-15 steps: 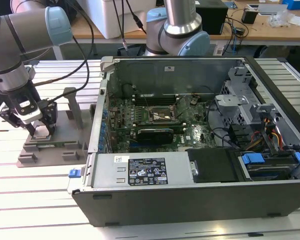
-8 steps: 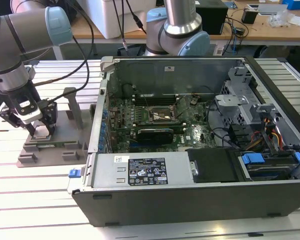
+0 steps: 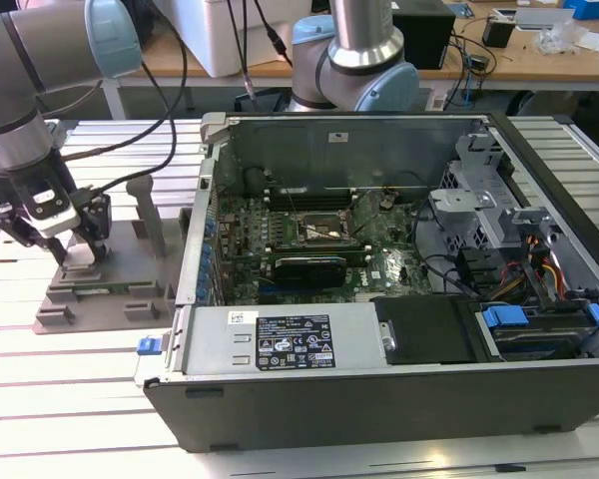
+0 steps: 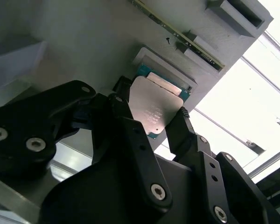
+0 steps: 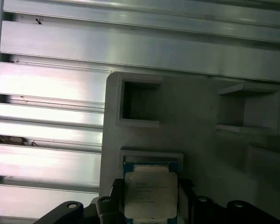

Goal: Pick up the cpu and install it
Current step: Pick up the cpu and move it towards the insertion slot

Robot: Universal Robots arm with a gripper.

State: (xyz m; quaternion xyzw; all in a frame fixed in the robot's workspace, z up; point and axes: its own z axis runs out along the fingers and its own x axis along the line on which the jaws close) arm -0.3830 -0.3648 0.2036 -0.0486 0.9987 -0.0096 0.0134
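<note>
The jaws are pinching the cpu [image 5: 149, 191] by two opposite edges, right over its pocket in the grey tray [image 3: 110, 289]. Pickup looks begun. Installing remains: the socket [image 3: 324, 232] in the open computer case [image 3: 399, 369] lies well apart from the jaws. A slatted metal surface [image 3: 70, 399] carries everything, and cluttered desks [image 3: 539, 60] stand beyond.

Lab: robot arm [image 3: 20, 110], aluminium bench [image 3: 70, 399]

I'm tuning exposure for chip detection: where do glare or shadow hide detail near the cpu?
Second wrist view: table beyond the tray blows out white; gripper is dark; cpu is softly lit. First wrist view: table slats glare in bands.
</note>
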